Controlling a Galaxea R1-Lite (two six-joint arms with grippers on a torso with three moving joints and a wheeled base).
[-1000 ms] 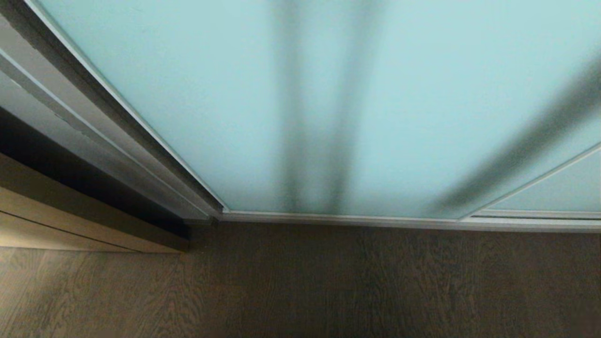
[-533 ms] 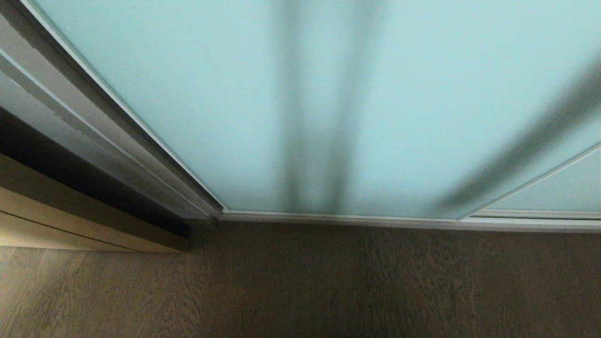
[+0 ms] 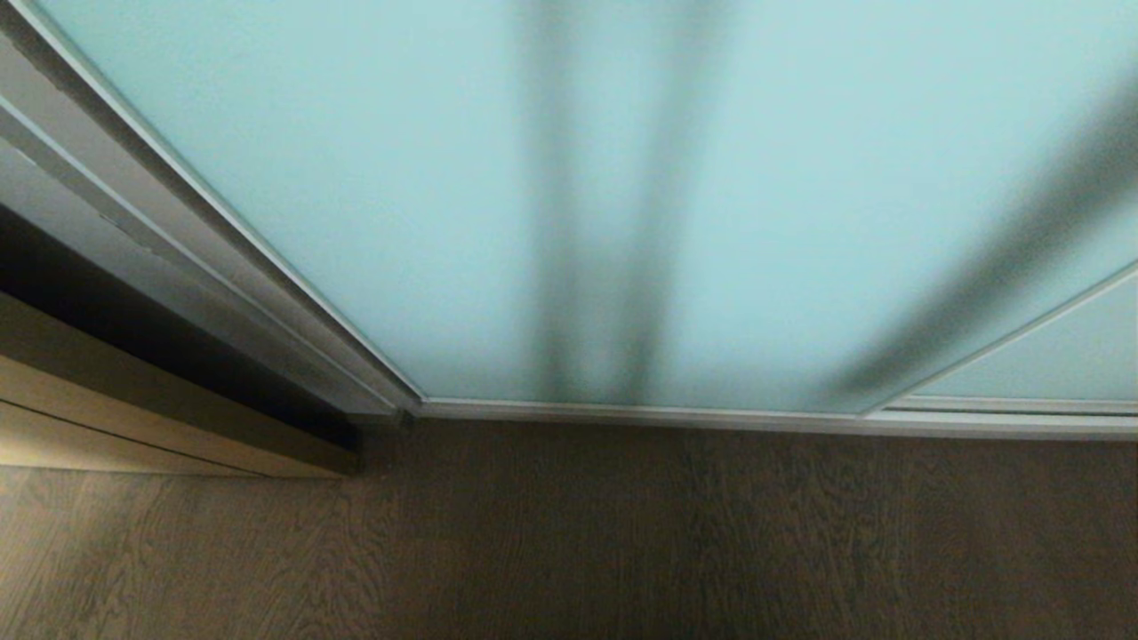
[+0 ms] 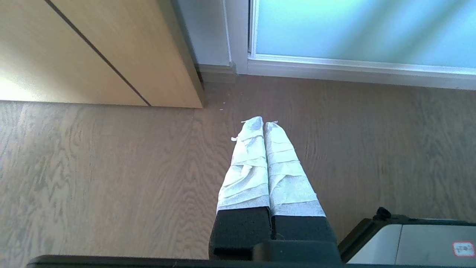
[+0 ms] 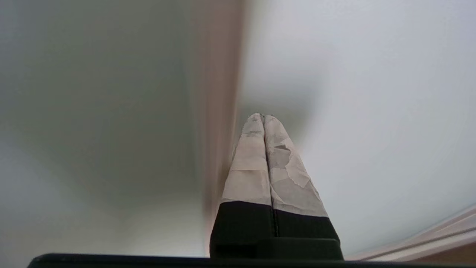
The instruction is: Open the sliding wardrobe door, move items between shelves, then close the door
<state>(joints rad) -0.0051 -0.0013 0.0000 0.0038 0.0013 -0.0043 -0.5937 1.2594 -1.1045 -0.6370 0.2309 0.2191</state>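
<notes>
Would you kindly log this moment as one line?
door: closed | left end effector: shut, over floor | right end effector: shut, at door

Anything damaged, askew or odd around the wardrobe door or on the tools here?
Only wear: the pale tape wrapped on the right tool is torn and peeling, and the left tool has frayed tape at its tips. A few white specks lie on the brown wood floor. The frosted blue-green glass sliding door looks intact.
</notes>
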